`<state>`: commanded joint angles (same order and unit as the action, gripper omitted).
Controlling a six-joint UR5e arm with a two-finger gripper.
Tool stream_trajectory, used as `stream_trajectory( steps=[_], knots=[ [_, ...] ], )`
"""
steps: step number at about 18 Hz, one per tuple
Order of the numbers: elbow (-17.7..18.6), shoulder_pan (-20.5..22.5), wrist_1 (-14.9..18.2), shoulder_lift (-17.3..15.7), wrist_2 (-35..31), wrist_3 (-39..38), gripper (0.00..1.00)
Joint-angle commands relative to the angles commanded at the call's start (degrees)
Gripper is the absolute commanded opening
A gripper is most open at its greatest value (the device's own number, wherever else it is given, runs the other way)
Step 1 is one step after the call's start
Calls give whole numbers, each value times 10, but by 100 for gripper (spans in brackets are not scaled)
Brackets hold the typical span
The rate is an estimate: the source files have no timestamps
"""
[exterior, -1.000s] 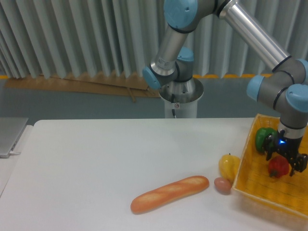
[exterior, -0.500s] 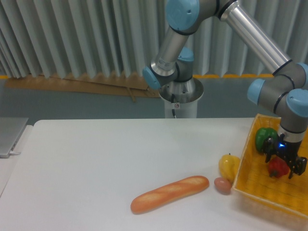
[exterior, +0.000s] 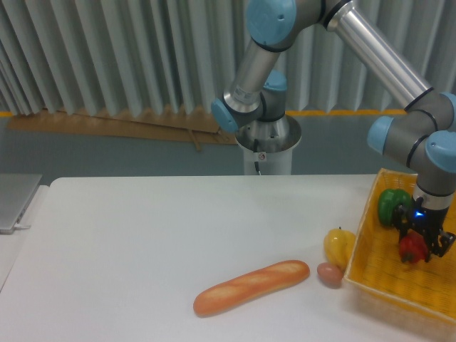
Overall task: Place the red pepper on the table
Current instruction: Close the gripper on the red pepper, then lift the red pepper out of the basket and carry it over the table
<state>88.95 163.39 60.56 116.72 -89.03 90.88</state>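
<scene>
Barely any motion since the earlier frames: gripper [exterior: 419,243] has come slightly lower and its fingers have closed on the red pepper [exterior: 412,249]; everything else is where it was.

Red pepper sits between the two black fingers, which are closed narrow on its sides. It is inside the yellow woven basket [exterior: 377,274], right side of the scene, near the basket's upper middle. Can't tell whether it touches the basket floor or is just clear of it.

Green pepper [exterior: 391,203] is in the same basket, just up-left of the red one, close beside the gripper body, near the basket's far corner. Small blue light glows on the wrist above the fingers.

Outside the basket, yellow pepper [exterior: 339,245] is on the table [exterior: 142,242], right against the basket's left wall. Small brownish egg-like item [exterior: 329,274] lies just below it, also next to the basket wall. Bread loaf [exterior: 251,286] lies diagonally on the table, left of the egg, its right end near it.

Arm base [exterior: 268,146] stands behind the table's far edge. Grey laptop-like slab [exterior: 16,199] at far left edge.
</scene>
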Motion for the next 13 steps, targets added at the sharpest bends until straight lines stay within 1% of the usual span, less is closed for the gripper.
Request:
stream_trajectory(
  steps=[2,4,7,10,11,12,13],
  knots=[
    [-2,-1,1,-8,1,0,50],
    [-3,-3,4,-23,3,-3,49],
    [-2,-11,14,-42,2,-2,49],
    [-5,-14,41,-51,6,-2,49],
    [-6,-21,53,-54,9,-2,49],
    [-9,-26,68,-59,9,-2,49],
    [-11,-32,85,-71,11,-4,50]
  ],
)
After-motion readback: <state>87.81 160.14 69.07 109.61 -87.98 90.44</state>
